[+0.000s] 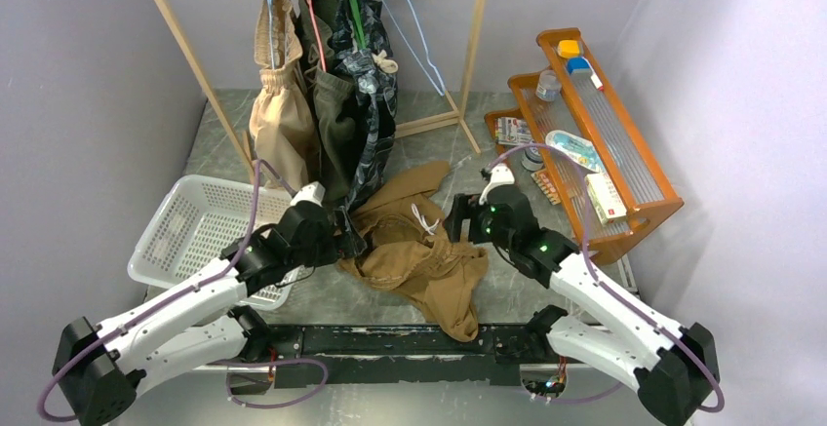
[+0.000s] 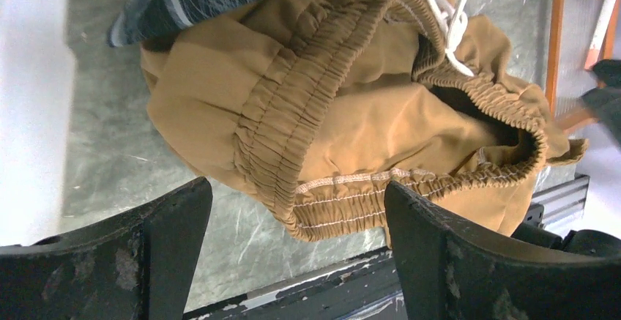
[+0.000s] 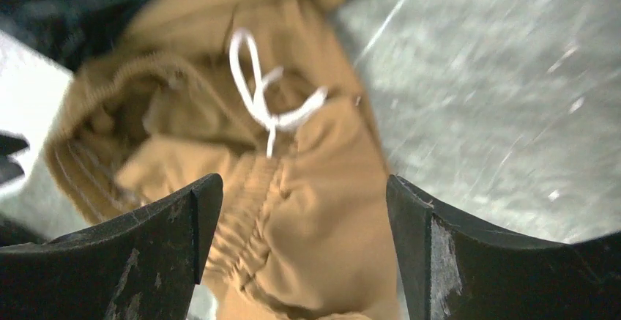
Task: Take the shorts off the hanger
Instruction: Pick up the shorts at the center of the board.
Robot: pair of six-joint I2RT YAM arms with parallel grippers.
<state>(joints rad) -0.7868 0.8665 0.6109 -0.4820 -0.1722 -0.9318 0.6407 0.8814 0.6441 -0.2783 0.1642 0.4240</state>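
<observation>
Top view first: one pair down. The tan shorts (image 1: 419,251) are off the hanger, heaped on the table (image 1: 219,143) between the two arms. The beige shorts (image 1: 278,119), olive shorts (image 1: 332,129) and dark patterned shorts (image 1: 369,114) hang at the far rack (image 1: 187,51), so three to go.

Left wrist view: the left gripper (image 2: 296,192) gapes wide, holding nothing, with the tan waistband just beyond it.

Right wrist view's a bit blurry: the right gripper (image 3: 304,184) is wide and empty too, over the drawstring (image 3: 263,108).

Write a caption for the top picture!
Tan shorts lie crumpled on the table; three more shorts hang behind.
</observation>
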